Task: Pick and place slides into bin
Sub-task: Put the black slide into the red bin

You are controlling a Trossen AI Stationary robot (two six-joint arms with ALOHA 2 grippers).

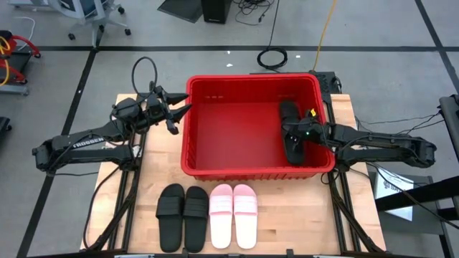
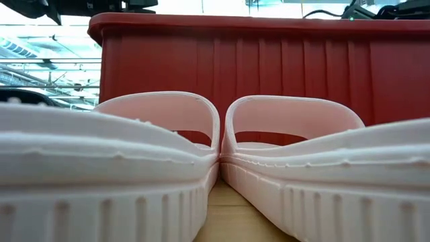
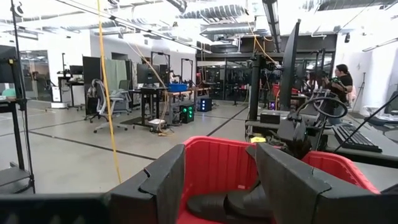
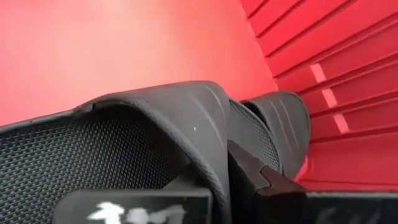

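1. From above, in the high view, I see the right gripper [image 1: 301,130] inside the bin [image 1: 197,125], against its right wall, clamped on a black slide [image 1: 290,132]. That slide's long axis runs from the bin's far wall toward its near wall; I can't tell toe from heel. A second black slide seems to lie under or beside it. The left gripper [image 1: 174,115] waits just outside the bin's left wall with its fingers apart and empty. Four slides are not yet binned: a black pair [image 1: 183,216] and a pink pair [image 1: 233,215] side by side on the table [image 1: 301,222] in front of the bin, long axes pointing at it.

2. In the low view, the pink pair fills the foreground, strap openings facing the camera, the bin wall behind. Neither gripper shows clearly.

3. In the left wrist view, the left fingers [image 3: 165,180] stand wide apart with nothing between them, looking over the rim at black slides in the bin.

4. In the right wrist view, the fingers pinch the strap of the black slide, with the other black slide [image 4: 283,127] just beyond, near the ribbed wall.

5. My worries: if I lift before the fingers release, the strap could drag the slide back out. The slide could also come to rest leaning on the wall or on the slide below.
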